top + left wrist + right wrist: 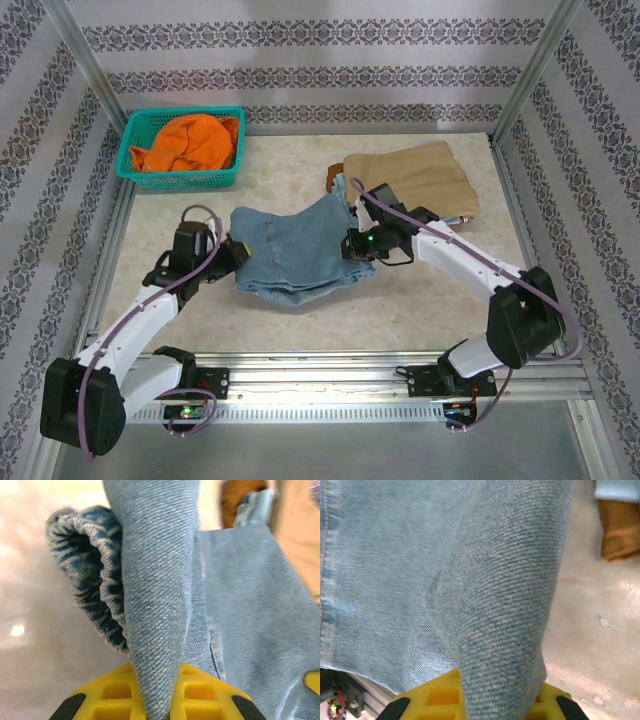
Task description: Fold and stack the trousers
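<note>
Top external view first: the trousers, faded blue denim, sit as a folded bundle around the middle of the counter, with an arm reaching in from each side. The left tool is right at the bundle's left edge and the right tool at its right edge, both touching the cloth. Over to the left wrist view, and there it is: a ridge of denim runs straight down between the yellow fingers, jaws narrow and clamped on the trousers. A darker, ribbed rolled edge curls out to the left of the ridge, and flat denim spreads to the right. The right wrist view tells the same story on the other side: a thick fold of denim drops between its yellow fingers, jaws narrow and pinching the trousers, with more denim lying flat to the left and bare counter to the right. Behind the bundle, toward the far right, the tan trousers lie flat, their near-left corner just beside the denim or touching it, I can't tell which. In the far left corner, a green basket holds an orange garment, well apart from the action.
</note>
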Robot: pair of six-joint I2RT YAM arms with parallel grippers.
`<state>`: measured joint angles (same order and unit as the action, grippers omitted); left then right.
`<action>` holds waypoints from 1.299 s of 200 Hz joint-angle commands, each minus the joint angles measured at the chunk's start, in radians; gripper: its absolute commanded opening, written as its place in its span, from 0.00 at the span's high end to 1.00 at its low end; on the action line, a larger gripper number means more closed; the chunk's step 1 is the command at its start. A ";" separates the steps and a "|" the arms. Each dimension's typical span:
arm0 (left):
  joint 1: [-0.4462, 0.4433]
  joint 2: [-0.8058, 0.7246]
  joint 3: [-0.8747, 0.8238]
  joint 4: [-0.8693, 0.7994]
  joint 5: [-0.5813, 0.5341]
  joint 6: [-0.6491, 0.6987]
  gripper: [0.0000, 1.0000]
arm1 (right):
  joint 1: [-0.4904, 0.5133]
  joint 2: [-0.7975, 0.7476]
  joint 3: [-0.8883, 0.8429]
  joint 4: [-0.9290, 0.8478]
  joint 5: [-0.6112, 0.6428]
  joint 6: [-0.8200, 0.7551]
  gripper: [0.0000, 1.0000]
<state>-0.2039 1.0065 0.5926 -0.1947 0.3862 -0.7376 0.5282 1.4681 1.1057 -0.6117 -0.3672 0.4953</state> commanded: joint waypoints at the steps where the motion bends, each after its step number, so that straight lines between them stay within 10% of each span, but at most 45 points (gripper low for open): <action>1: -0.010 -0.011 0.100 -0.086 0.010 0.039 1.00 | -0.003 -0.054 0.108 -0.049 0.074 -0.024 1.00; 63: -0.059 0.106 0.328 -0.079 -0.006 0.059 1.00 | -0.094 -0.061 0.344 -0.179 0.174 -0.094 1.00; 178: -0.306 0.900 1.171 -0.008 -0.071 0.112 1.00 | -0.665 0.166 0.594 -0.154 0.119 -0.106 1.00; 232: -0.369 0.774 0.699 0.234 -0.082 -0.028 1.00 | -0.689 0.105 0.360 -0.075 0.093 -0.083 1.00; 260: -0.376 0.755 0.555 0.364 0.003 -0.103 0.70 | -0.699 0.105 0.316 -0.071 0.111 -0.092 1.00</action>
<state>-0.5770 1.8179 1.2366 0.0380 0.3038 -0.7620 -0.1349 1.6096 1.4349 -0.7963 -0.3386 0.3943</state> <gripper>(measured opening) 0.201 0.107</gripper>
